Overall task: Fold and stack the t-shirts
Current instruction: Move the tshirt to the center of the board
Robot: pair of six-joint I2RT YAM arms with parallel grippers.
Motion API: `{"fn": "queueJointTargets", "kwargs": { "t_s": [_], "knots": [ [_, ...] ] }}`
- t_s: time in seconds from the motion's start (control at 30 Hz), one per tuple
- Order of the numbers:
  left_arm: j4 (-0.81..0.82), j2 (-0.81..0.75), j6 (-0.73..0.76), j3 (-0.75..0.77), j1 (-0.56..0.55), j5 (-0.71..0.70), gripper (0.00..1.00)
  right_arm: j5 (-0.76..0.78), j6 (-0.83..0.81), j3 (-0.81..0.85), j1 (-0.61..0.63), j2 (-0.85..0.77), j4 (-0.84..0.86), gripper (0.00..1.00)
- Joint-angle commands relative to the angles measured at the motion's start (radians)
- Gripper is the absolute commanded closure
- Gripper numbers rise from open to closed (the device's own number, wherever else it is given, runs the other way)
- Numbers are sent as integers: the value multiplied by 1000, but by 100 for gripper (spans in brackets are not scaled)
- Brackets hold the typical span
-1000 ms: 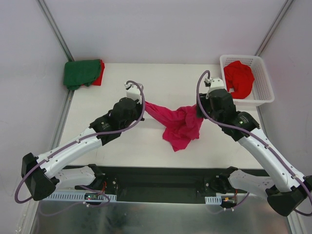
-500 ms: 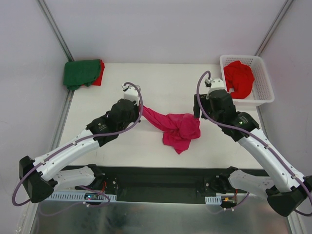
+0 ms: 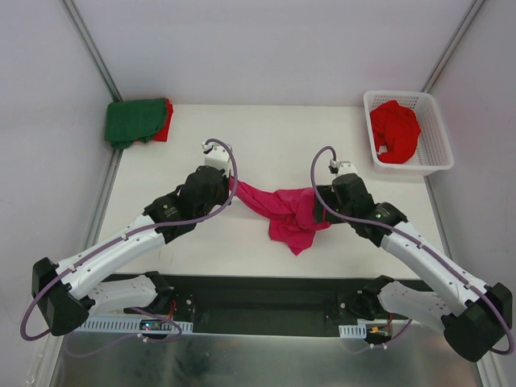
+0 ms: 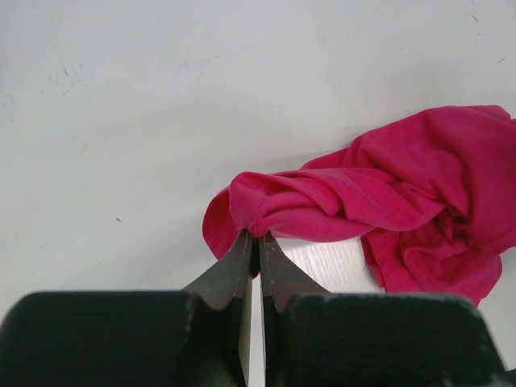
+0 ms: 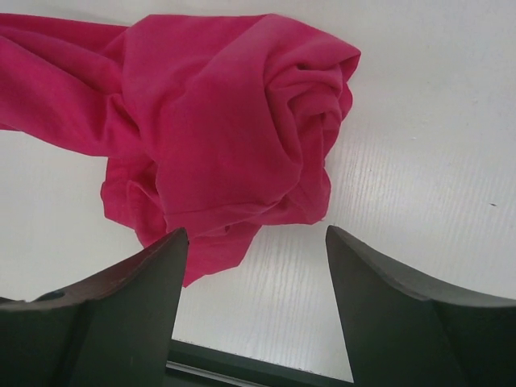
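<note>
A crumpled magenta-pink t-shirt lies bunched at the table's middle. My left gripper is shut on its left end; the wrist view shows the fingertips pinching a fold of the shirt. My right gripper is open and empty just right of the heap, with the shirt ahead of its spread fingers. A folded dark green t-shirt lies on a red one at the back left corner. Another red t-shirt sits crumpled in the basket.
A white plastic lattice basket stands at the back right corner. Metal frame posts rise at both back corners. The table's front edge and the arm bases lie close below the shirt.
My right gripper has let go of the pink shirt and moved down toward the front, close beside the heap. The shirt has sunk onto the table. My left gripper has lowered slightly, still holding.
</note>
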Motion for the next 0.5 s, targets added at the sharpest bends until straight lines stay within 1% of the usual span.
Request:
{"fn": "queueJointTargets", "kwargs": {
  "t_s": [0.0,0.47],
  "knots": [
    [14,-6,5,2,-4,-15,100,-32,40,3,7,9,99,29],
    [14,-26,11,-23,-4,-32,100,-19,51,-24,17,94,145,30]
  ]
}}
